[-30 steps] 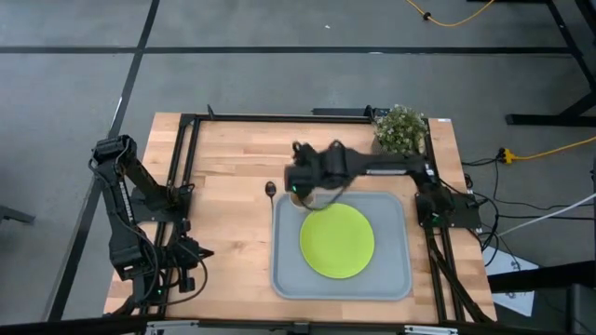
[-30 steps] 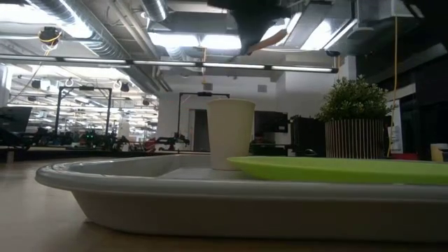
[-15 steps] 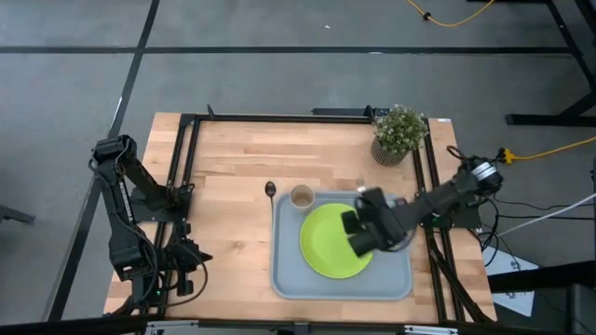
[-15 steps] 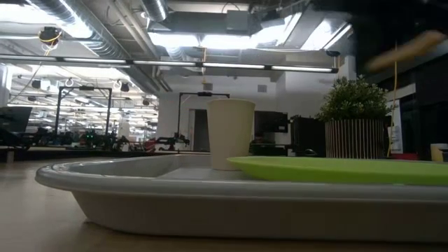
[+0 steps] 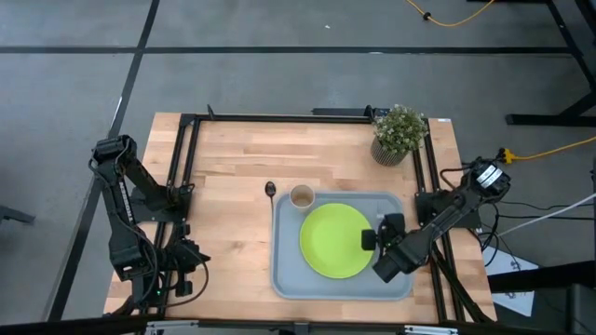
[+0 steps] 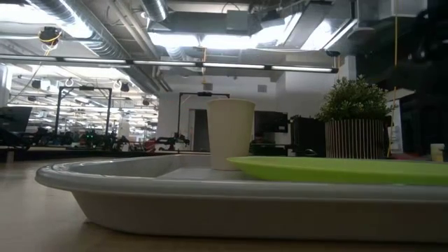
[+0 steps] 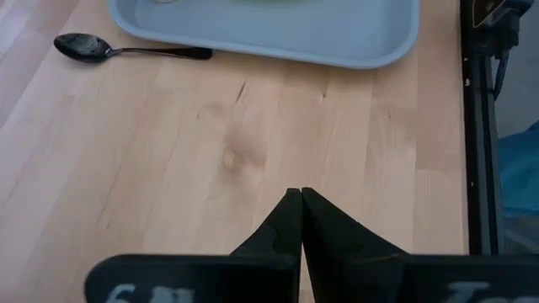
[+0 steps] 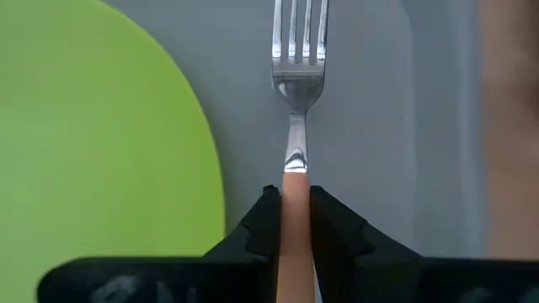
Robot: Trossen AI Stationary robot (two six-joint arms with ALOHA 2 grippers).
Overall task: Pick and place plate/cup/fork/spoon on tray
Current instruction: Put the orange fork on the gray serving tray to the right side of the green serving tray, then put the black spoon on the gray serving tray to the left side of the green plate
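The lime-green plate (image 5: 331, 241) lies in the grey-blue tray (image 5: 289, 272). The tan cup (image 5: 301, 196) stands upright in the tray's far left corner, as the low view (image 6: 230, 133) also shows. The dark spoon (image 5: 271, 191) lies on the table beside that corner, as the left wrist view (image 7: 84, 46) also shows. My right gripper (image 8: 294, 195) is shut on the orange-handled fork (image 8: 297, 50), over the tray's right strip between plate and rim. My left gripper (image 7: 301, 195) is shut and empty, over bare wood at the table's near left. My right gripper pinches the fork's orange handle (image 8: 294, 220) between its two fingers, near where the handle meets the metal neck. The fingers lie along the fork, and the tines stick out ahead of them over the tray's floor. Whether the tines touch the tray, I cannot tell.
A potted green plant (image 5: 399, 133) stands at the table's far right corner. Black frame rails (image 5: 186, 158) run along the table's left, far and right sides. Bare wood (image 5: 233, 233) lies left of the tray.
My right gripper has swung with the fork from over the cup at the tray's far left corner, across the plate, toward the table's right and near edges. It now stands over the tray's right strip. The cup, plate and spoon have stayed put.
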